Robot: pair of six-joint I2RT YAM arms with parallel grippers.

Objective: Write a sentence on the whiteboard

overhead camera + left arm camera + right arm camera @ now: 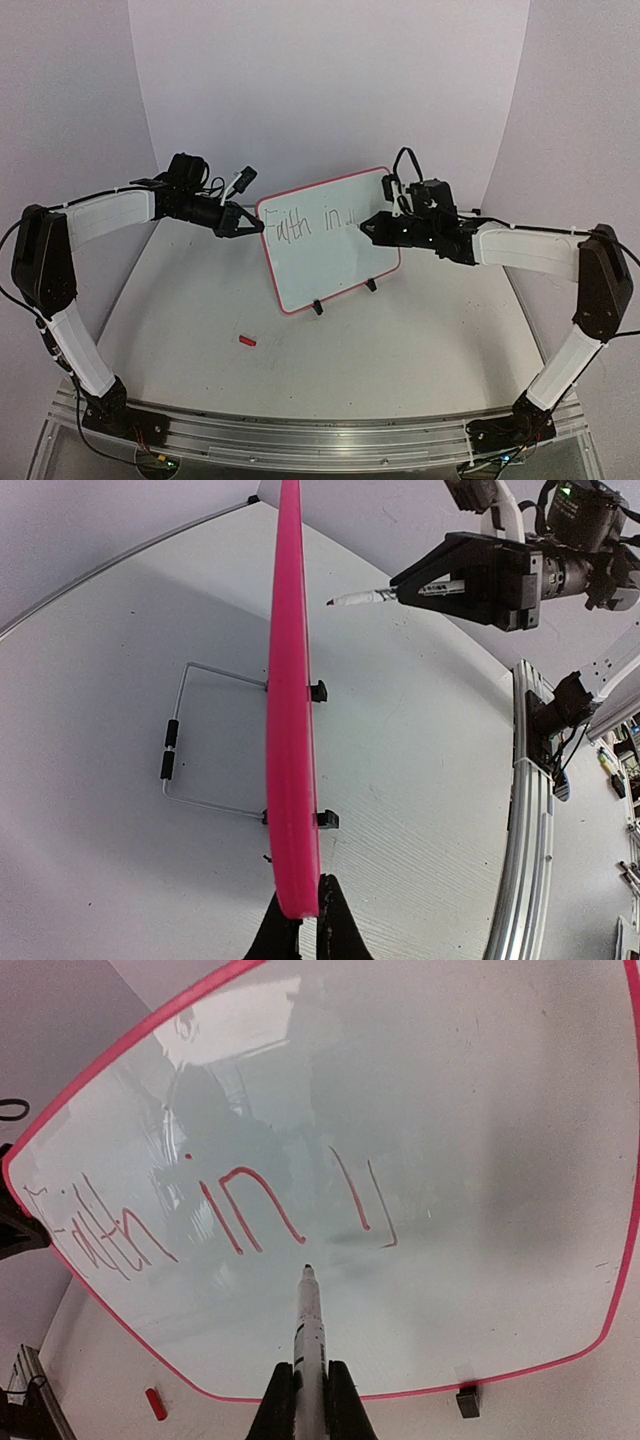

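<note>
The whiteboard (pixel 325 240) with its red-pink rim stands tilted on two black clip feet at mid table. Its top line reads "Faith in" plus the start of another letter (pixel 365 1200). My left gripper (pixel 243 222) is shut on the board's left edge; in the left wrist view the rim (pixel 290 710) runs edge-on into the jaws. My right gripper (pixel 372 226) is shut on a white marker (pixel 310 1330). The marker's tip (pixel 306 1268) is just off the board surface, below the word "in".
A small red marker cap (pixel 247 341) lies on the table in front of the board's left side, and also shows in the right wrist view (pixel 154 1403). A wire stand (pixel 190 750) props the board from behind. A metal rail (pixel 320 430) runs along the near table edge.
</note>
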